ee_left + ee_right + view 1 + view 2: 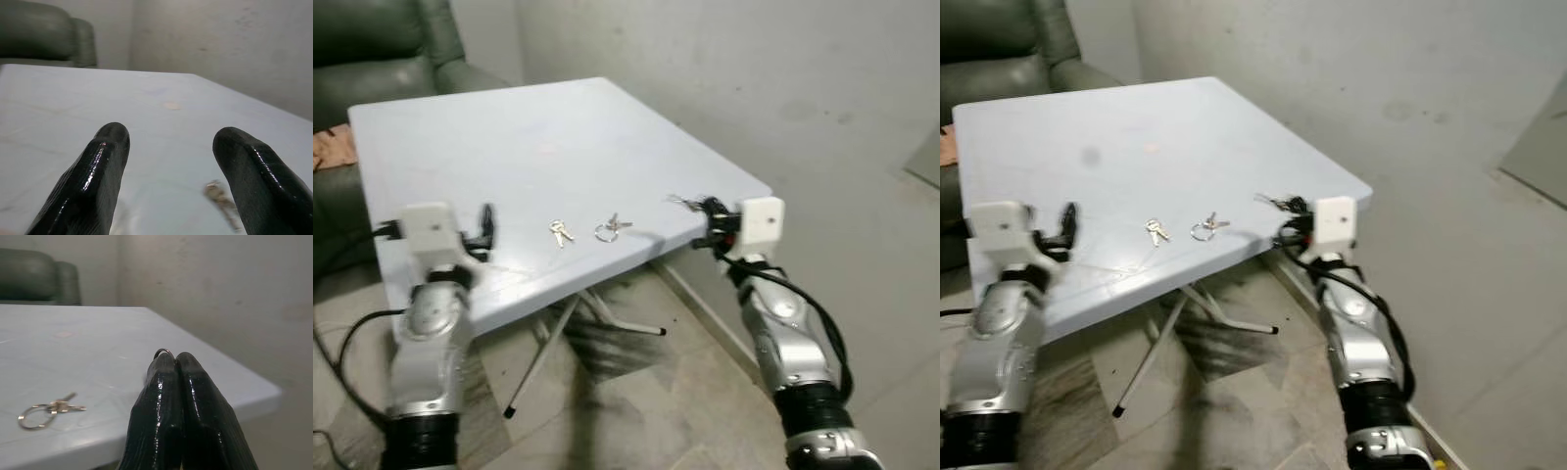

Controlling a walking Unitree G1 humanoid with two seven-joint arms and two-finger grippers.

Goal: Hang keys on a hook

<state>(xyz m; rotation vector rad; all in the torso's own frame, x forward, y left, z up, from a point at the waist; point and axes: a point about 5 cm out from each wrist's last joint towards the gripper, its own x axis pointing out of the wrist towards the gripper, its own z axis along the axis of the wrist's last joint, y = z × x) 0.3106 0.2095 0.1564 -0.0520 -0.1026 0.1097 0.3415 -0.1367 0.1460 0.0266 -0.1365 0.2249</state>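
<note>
While the right gripper (pixel 175 363) sits pinched tight at the near right corner of the white folding table (pixel 558 127), most of what it grips is hidden; just a bit of metal ring (pixel 163 352) pokes past the tips. 2 more key sets lie loose on the top: keys on a ring (pixel 611 228) and small keys (pixel 560 232) beside them. Left gripper (pixel 171 147) hovers over the near left edge, fingers apart. Dark green sofa (pixel 372 49) behind.

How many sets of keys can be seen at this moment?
3. One small pair of keys lies on the table, a ringed set lies beside it, and a third set is pinched in the right gripper at the table's corner.
</note>
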